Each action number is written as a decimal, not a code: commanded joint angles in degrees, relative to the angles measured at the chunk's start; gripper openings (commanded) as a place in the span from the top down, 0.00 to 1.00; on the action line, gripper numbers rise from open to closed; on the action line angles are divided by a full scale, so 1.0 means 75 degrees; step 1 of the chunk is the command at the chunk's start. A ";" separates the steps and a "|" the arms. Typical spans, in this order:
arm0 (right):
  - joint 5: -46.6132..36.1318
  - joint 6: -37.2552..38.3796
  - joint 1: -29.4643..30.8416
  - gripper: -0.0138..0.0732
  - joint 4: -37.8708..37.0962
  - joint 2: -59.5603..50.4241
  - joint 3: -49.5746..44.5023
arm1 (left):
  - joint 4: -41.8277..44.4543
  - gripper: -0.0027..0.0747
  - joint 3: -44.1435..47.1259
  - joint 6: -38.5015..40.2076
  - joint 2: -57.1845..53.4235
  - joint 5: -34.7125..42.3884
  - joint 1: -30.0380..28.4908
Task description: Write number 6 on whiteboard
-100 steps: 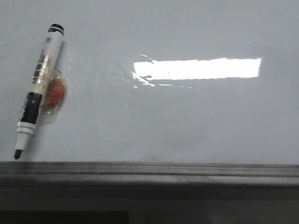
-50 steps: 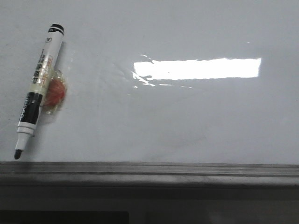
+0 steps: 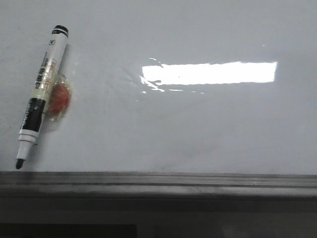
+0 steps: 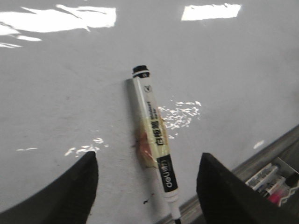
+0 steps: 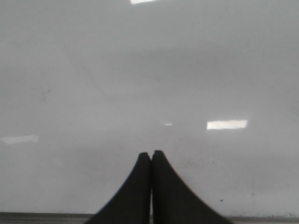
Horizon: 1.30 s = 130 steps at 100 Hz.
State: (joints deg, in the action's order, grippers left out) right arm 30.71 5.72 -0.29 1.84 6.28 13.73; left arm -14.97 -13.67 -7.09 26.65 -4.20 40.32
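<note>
While left claw (image 4: 147,186) gapes over marker (image 4: 154,140) | right claw (image 5: 151,158) pinched closed, seemingly empty

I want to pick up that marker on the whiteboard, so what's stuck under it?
Behind the marker, a reddish-orange blob under clear tape sits against the whiteboard, apparently holding the marker there. The part directly under the barrel is hidden, so how it attaches cannot be seen.

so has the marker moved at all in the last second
No. The marker lies at the same slant, its tip just above the grey rail, the light patch equally far to its right.
</note>
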 commanded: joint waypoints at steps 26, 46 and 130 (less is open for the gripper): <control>-0.0510 -0.0056 0.0030 0.91 -0.0005 0.0161 0.0269 | -0.0179 0.39 -0.0407 0.0007 0.2046 0.1720 0.0799; -0.0510 -0.0056 0.0030 0.91 -0.0005 0.0161 0.0269 | -0.0307 0.39 -0.0502 0.0040 0.2963 0.2037 0.0947; -0.0528 -0.0056 -0.0069 0.91 0.0125 0.0161 0.0269 | -0.0820 0.99 -0.0520 0.0044 0.3986 0.2375 0.0826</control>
State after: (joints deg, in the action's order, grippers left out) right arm 31.12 5.72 -0.29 2.30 6.28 13.73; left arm -20.15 -16.13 -7.11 56.17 10.83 46.85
